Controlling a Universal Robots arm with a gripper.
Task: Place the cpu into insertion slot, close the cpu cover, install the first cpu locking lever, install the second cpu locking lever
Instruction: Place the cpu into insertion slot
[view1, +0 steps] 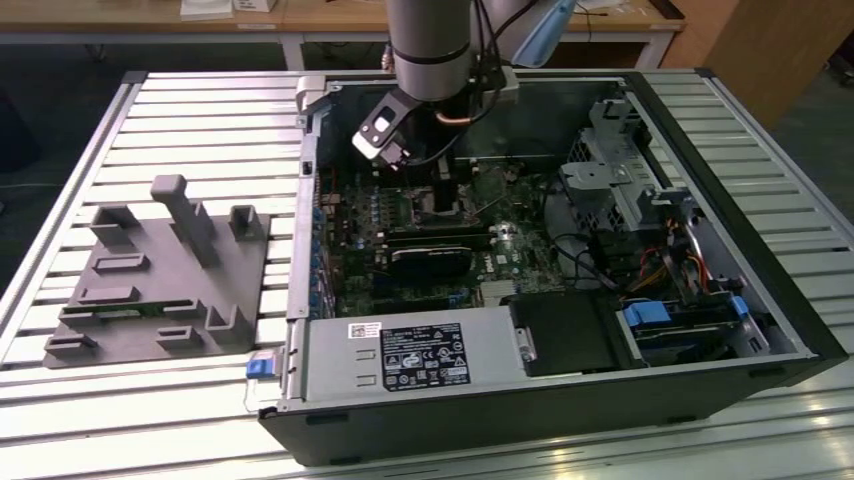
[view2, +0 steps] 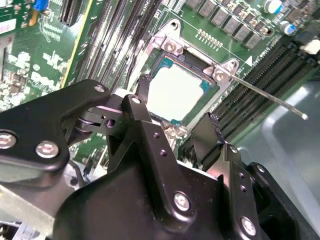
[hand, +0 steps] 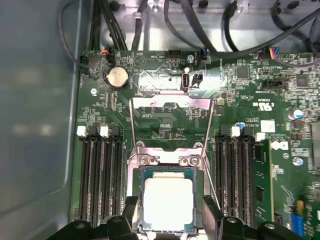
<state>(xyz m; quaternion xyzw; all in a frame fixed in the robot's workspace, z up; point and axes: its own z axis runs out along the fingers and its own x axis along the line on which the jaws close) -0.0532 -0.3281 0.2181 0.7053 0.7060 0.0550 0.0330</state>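
Observation:
The cpu (hand: 167, 202) lies flat in the socket on the green motherboard (hand: 165, 132), its pale metal top facing up; it also shows in the second wrist view as the cpu (view2: 177, 92). My gripper (hand: 170, 220) hangs right over it, open, one black finger (hand: 130, 217) on each side of the chip with a small gap showing. The cpu cover (hand: 170, 103), a thin silvery frame, is swung back open beyond the socket's hinge. A thin wire locking lever (view2: 265, 95) stands loose, angled away from the socket. In the exterior view the gripper (view1: 438, 188) reaches down into the open computer case (view1: 747, 300).
Black memory slots (hand: 100, 175) run along both sides of the socket. Cables (hand: 200, 30) hang at the far case wall. A black card (view1: 434, 255) and the power supply (view1: 414, 360) lie nearer the case's front. A grey fixture (view1: 160, 270) sits on the slatted table at the exterior view's left.

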